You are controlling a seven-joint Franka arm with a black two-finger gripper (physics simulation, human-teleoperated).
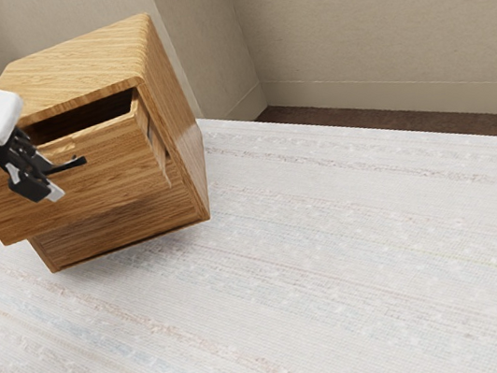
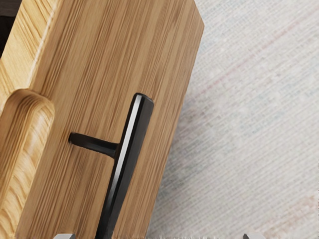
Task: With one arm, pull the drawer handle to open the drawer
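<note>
A wooden cabinet stands at the back of the table on the exterior view's left. Its upper drawer sticks out from the cabinet body, with a dark gap showing above the drawer front. A black bar handle sits on that front. My gripper is right at the handle. In the wrist view the handle runs down the drawer front toward my hand. A grey fingertip shows at one side and another far off at the other side, so the gripper is open around the bar.
The pale woven tabletop stretches wide toward the exterior view's right and front. A beige wall with a baseboard runs behind it. The table's near edge is at the lower left corner.
</note>
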